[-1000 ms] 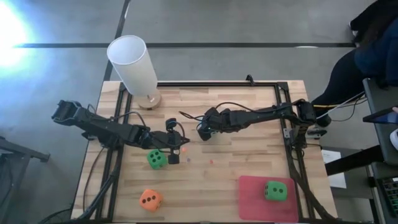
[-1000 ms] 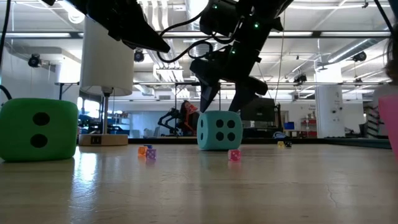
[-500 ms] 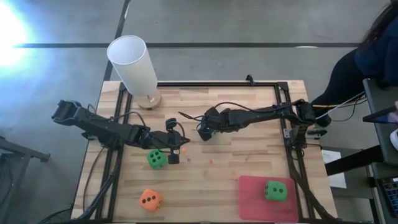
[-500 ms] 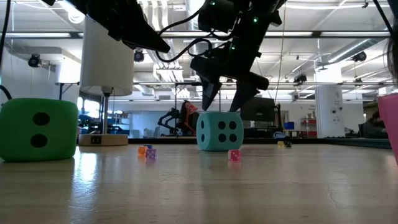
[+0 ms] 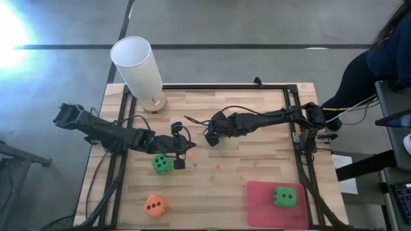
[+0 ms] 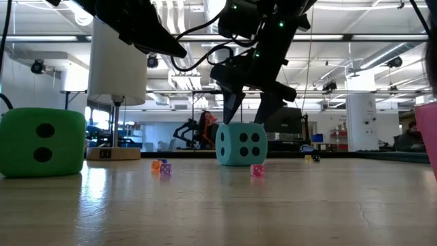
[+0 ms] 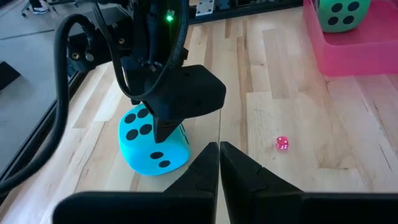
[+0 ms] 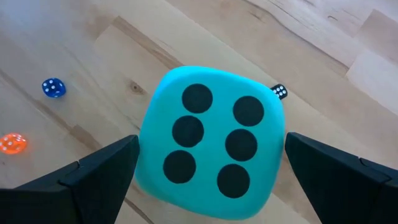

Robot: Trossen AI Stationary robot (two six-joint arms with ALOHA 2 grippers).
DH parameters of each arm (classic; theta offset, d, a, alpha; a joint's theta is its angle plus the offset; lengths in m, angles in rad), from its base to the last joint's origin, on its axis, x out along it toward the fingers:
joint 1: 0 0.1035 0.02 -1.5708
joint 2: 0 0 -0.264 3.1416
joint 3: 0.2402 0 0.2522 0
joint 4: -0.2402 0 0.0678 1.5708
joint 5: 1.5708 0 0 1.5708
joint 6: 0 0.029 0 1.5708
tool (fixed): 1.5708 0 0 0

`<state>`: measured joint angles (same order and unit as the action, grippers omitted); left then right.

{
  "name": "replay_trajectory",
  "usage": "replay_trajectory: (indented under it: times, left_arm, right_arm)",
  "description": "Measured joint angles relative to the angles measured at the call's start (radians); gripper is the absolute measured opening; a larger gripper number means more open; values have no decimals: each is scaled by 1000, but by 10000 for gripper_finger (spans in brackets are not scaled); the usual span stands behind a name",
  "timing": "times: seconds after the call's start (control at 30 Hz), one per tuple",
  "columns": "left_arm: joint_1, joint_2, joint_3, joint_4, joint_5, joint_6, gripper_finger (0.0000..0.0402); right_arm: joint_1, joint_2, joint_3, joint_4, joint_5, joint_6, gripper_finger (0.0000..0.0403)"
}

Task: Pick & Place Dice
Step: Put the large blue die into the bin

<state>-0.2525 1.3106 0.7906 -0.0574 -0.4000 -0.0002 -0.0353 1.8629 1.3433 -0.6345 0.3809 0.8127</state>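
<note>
Hovering directly over the teal die point(image 6: 241, 144), the right end effector point(image 6: 248, 108) has its two fingers spread wide, one on each side of the cube and not yet touching it. The spread looks chosen so the fingers can drop past the die's flanks before closing. Its wrist camera looks straight down on the six-pip face point(image 8: 211, 138), with a dark finger point(image 8: 93, 180) at either side. The die sits on the wooden desk point(image 5: 257, 154) near its middle, just below the right arm's tip in the overhead view.

The left end effector point(image 7: 219, 163) has its fingers pressed together, holding nothing. It waits near a bright green die point(image 5: 161, 163), apparently staying out of the way while the right arm works.

A pink tray point(image 5: 260, 205) lies at the desk's near right corner with a second green die point(image 5: 284, 196) already resting on it, which suggests the tray is the drop-off spot. An orange die point(image 5: 155, 205) sits near the opposite near corner, well apart from the tray. A tall white cylinder point(image 5: 138, 67) stands at the far left edge. A few very small dice point(image 6: 162, 167) are scattered on the wood between the arms.

By this judgement, one die is placed and three remain.
</note>
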Motion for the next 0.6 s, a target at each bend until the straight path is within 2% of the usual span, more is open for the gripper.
replay_trajectory:
  times: [0.6]
  left_arm:
    - [0, 0, 0, 0, 0, 0, 19]
  right_arm:
    - [0, -1, -4, 27, -15, 0, 400]
